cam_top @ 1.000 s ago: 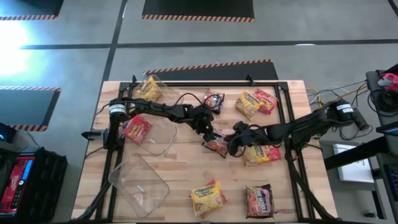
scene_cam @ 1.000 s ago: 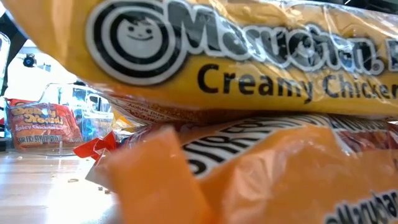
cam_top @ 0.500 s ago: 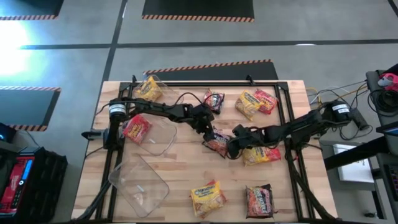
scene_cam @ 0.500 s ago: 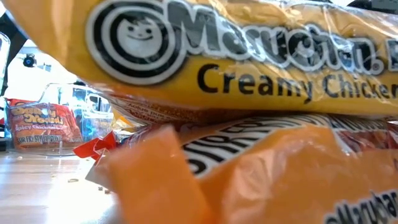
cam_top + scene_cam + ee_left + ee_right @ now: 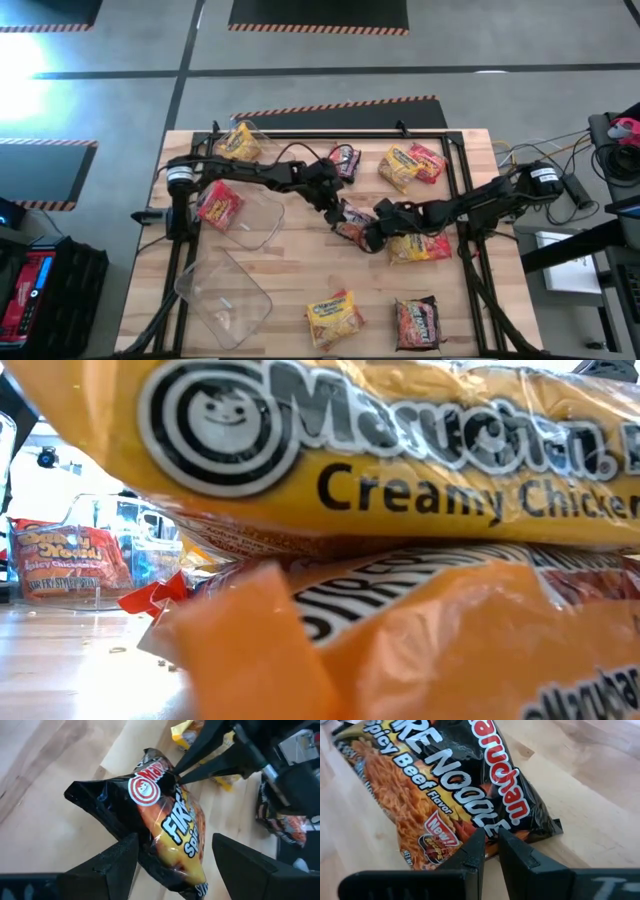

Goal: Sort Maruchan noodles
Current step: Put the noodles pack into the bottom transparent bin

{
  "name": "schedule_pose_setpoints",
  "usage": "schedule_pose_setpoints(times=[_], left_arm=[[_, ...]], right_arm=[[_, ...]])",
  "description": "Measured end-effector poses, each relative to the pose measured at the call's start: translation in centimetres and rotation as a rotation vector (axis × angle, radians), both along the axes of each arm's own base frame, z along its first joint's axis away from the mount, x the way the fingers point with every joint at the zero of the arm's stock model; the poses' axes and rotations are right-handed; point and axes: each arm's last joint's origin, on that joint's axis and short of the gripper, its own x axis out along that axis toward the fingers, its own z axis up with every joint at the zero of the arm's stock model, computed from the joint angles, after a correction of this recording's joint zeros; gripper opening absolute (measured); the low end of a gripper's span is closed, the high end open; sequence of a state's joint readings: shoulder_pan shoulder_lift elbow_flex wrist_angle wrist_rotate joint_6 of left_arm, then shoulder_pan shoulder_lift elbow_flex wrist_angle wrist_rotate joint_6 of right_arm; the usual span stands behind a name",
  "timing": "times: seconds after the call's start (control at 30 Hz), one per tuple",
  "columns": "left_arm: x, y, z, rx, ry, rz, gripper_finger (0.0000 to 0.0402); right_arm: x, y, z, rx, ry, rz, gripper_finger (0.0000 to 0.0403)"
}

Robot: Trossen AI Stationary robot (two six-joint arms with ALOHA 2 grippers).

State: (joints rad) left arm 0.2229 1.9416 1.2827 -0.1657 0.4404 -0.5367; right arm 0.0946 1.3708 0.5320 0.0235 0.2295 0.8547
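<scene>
At the centre of the wooden bench, a black Fire Noodle Spicy Beef packet lies between the two arms, its long axis running roughly from 10 o'clock to 4 o'clock in the overhead view. The right tool, reaching in from 3 o'clock, has its fingers nearly together and pinched on the packet's edge, close to the Maruchan lettering. The left tool, coming from 9 o'clock, stands wide, one finger on either side of the same packet, over its opposite end.

The other Maruchan packets lie scattered over the bench. A yellow packet sits just beside the right arm toward 4 o'clock. A yellow packet and a red one touch each other toward 1 o'clock, and a dark packet lies at 12 o'clock. Toward 6 o'clock are a yellow-and-orange packet and, to its right, a dark packet.

On the left side, a red packet rests in a clear plastic bin, a yellow packet lies toward 10 o'clock, and a second clear bin sits tilted toward 7 o'clock.

In the bench-level view a yellow Creamy Chicken packet fills the upper part of the frame.
</scene>
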Motion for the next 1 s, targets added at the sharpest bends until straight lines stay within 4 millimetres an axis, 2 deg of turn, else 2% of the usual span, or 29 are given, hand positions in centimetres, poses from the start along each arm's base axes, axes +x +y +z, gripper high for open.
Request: schedule_pose_setpoints(times=[0.47,1.0], left_arm=[[-0.62,0.2,-0.42,-0.116,0.117,0.111,0.0238],[0.08,0.45,0.23,-0.236,0.068,0.24,0.0238]], right_arm=[[0.03,-0.06,-0.24,-0.051,0.022,0.043,0.0043],[0.09,-0.13,-0.43,-0.095,0.032,0.061,0.0043]])
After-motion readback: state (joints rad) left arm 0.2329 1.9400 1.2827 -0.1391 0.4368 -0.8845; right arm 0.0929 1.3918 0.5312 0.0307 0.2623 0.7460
